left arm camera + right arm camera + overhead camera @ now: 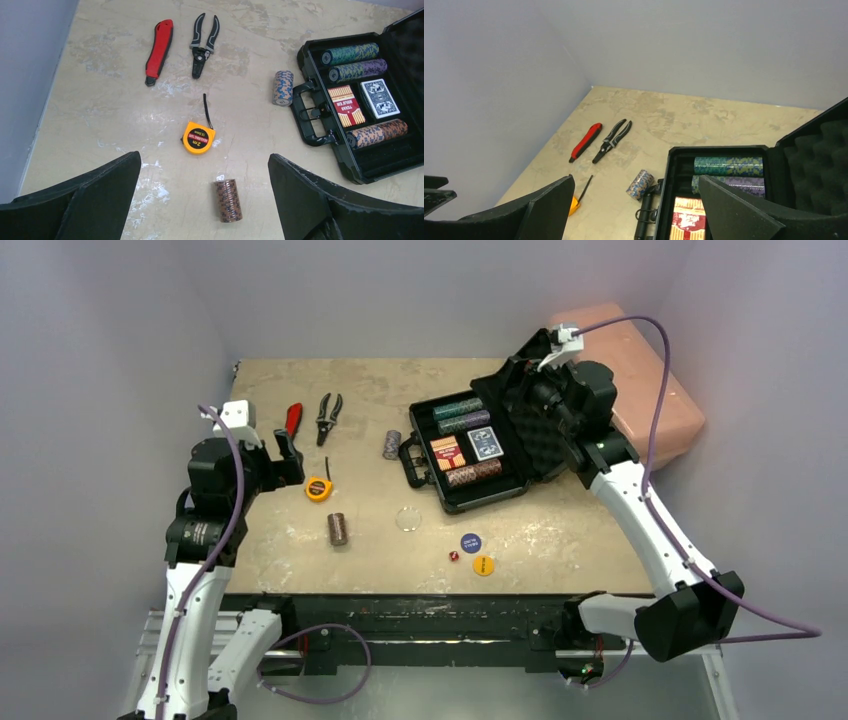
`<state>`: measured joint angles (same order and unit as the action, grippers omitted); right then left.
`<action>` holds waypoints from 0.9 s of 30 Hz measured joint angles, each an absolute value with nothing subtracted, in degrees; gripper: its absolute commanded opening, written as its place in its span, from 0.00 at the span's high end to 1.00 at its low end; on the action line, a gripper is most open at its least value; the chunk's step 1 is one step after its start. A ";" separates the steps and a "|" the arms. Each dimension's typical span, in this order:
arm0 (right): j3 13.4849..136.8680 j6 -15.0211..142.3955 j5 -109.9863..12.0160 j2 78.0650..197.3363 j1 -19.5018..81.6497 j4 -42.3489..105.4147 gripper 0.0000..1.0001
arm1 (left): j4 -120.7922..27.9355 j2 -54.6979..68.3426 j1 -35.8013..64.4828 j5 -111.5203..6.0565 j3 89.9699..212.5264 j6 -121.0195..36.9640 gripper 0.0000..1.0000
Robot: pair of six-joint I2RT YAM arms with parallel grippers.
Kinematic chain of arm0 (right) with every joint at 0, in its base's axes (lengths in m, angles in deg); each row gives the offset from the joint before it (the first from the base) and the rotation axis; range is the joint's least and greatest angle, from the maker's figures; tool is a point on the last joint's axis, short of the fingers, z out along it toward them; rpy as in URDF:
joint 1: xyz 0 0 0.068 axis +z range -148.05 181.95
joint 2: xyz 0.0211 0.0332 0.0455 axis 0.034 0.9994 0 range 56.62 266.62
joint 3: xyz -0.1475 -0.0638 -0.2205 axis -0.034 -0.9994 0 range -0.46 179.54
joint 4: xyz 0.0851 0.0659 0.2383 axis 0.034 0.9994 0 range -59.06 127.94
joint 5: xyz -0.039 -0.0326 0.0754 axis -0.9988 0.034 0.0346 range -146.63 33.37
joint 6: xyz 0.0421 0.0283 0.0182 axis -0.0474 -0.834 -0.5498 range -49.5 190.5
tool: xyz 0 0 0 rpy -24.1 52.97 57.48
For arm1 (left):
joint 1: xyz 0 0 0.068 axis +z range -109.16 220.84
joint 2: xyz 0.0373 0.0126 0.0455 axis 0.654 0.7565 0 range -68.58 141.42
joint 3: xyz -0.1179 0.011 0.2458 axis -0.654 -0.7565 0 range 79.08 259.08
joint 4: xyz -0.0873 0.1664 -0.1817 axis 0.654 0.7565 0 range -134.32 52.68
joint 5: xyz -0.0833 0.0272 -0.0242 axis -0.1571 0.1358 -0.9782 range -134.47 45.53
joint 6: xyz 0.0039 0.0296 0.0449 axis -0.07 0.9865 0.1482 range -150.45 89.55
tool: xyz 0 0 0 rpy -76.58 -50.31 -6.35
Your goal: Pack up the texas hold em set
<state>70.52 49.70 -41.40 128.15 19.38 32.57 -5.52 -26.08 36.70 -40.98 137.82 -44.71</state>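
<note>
While the left hand (204, 156) and right hand (635, 178) gape wide, the red deck (348, 105) reads "TEXAS HOLD'EM".

briefcase (485, 492) open | decks (447, 451) inside | brown chips (338, 529), blue chips (391, 445), buttons (470, 542), die (452, 556) outside

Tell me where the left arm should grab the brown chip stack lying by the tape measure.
Probably from straight above, the open left tool closing on the two flat ends of the brown chip stack. It lies on its side, apart from other things, so squeezing end to end should keep the chips pressed together.
</note>
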 measured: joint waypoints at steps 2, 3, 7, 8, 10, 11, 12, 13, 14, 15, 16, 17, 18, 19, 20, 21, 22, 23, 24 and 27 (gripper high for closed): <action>70.52 49.49 -41.42 128.47 20.14 32.87 0.01 | -5.41 -25.80 36.70 -41.29 137.82 -44.82 0.00; 70.54 49.38 -41.42 128.69 20.58 33.27 0.01 | -5.36 -25.69 36.70 -41.33 137.82 -44.86 0.00; 71.03 49.07 -42.01 130.18 22.50 36.24 0.01 | -5.26 -25.49 36.70 -41.47 137.82 -44.86 0.01; 71.22 49.07 -42.30 130.53 23.03 37.02 0.01 | -5.21 -25.45 36.70 -41.51 137.82 -44.88 0.01; 71.79 49.09 -43.83 131.27 24.56 39.36 0.01 | -5.17 -25.36 36.70 -41.53 137.82 -44.88 0.01; 71.99 49.09 -44.44 131.49 25.41 40.50 0.01 | -5.15 -25.34 36.70 -41.53 137.82 -44.88 0.01; 72.07 49.14 -45.23 131.60 26.18 41.35 0.01 | -5.10 -25.34 36.70 -41.53 137.82 -44.91 0.01; 72.07 49.18 -45.77 131.62 27.09 42.29 0.01 | -5.01 -25.34 36.70 -41.53 137.82 -44.91 0.01; 72.07 49.25 -46.78 131.62 28.03 43.28 0.01 | -4.84 -25.34 36.70 -41.53 137.82 -44.93 0.01; 72.07 49.33 -47.48 131.62 29.04 44.22 0.01 | -4.62 -25.34 36.70 -41.53 137.82 -44.95 0.01; 72.07 49.44 -48.46 131.62 29.98 45.00 0.01 | -4.38 -25.34 36.70 -41.53 137.82 -44.97 0.01; 72.07 49.55 -49.29 131.62 30.92 45.90 0.01 | -4.16 -25.34 36.70 -41.53 137.82 -45.02 0.01; 72.07 49.60 -49.95 131.62 31.62 46.60 0.01 | -4.03 -25.34 36.70 -41.53 137.82 -45.08 0.01; 72.07 49.62 -50.76 131.62 32.47 47.41 0.01 | -3.92 -25.34 36.70 -41.53 137.82 -45.13 0.01; 72.07 49.64 -51.52 131.62 33.17 48.24 0.01 | -3.81 -25.34 36.70 -41.53 137.82 -45.32 0.01; 72.07 49.66 -52.29 131.62 33.80 49.09 0.01 | -3.70 -25.30 36.70 -41.55 137.82 -45.50 0.01; 72.07 49.68 -52.94 131.62 34.28 49.90 0.01 | -3.62 -25.27 36.70 -41.57 137.82 -45.76 0.01; 72.07 49.68 -53.36 131.60 34.72 50.66 0.01 | -3.44 -25.25 36.70 -41.64 137.82 -45.93 0.01; 72.07 49.68 -54.06 131.60 35.11 51.30 0.01 | -3.29 -25.21 36.70 -41.71 137.82 -45.98 0.01; 72.07 49.68 -55.19 131.56 36.08 53.31 0.01 | -2.96 -25.12 36.68 -41.82 137.82 -46.00 0.01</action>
<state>72.07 49.68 -55.19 131.56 36.08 53.31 -2.96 -25.12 36.68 -41.82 137.82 -46.00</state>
